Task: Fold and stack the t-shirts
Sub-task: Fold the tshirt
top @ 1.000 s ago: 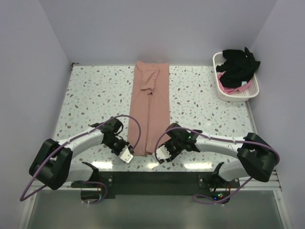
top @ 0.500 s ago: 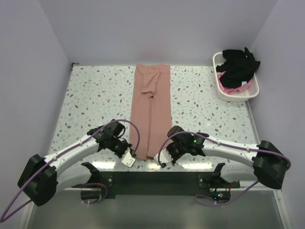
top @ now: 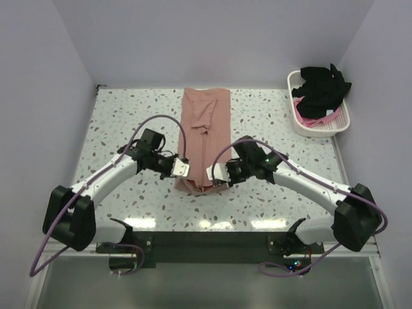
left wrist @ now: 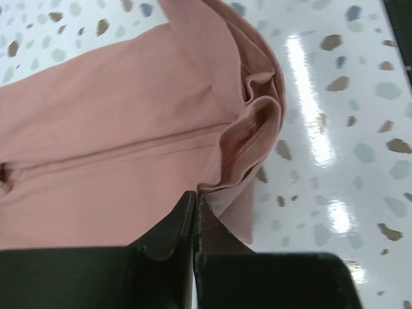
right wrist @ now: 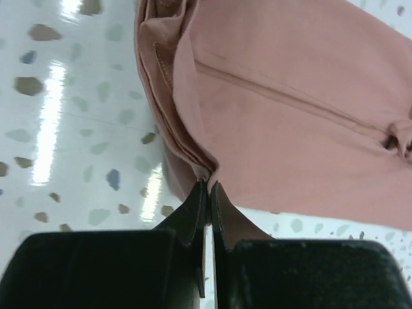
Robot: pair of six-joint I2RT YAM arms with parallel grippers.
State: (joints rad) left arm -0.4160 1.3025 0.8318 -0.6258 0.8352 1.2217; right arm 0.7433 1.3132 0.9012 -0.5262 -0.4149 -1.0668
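A dusty salmon-pink t-shirt (top: 206, 122), folded into a long narrow strip, lies down the middle of the speckled table (top: 129, 122). Its near end is raised and bunched between the two arms. My left gripper (top: 185, 168) is shut on the near left corner; in the left wrist view the hem (left wrist: 248, 138) curls just past the closed gripper (left wrist: 196, 194). My right gripper (top: 215, 172) is shut on the near right corner, and the layered edge (right wrist: 174, 129) runs into the closed gripper (right wrist: 209, 185). A black t-shirt (top: 325, 87) and a brighter pink one (top: 308, 120) sit in the basket.
The white lattice basket (top: 341, 123) stands at the far right corner against the wall. Grey walls close in the table on the left, back and right. Purple cables loop over both arms.
Both grippers have gone from open to shut on the shirt's near end. They have lifted it and carried it away from the near edge, so the strip looks shorter.
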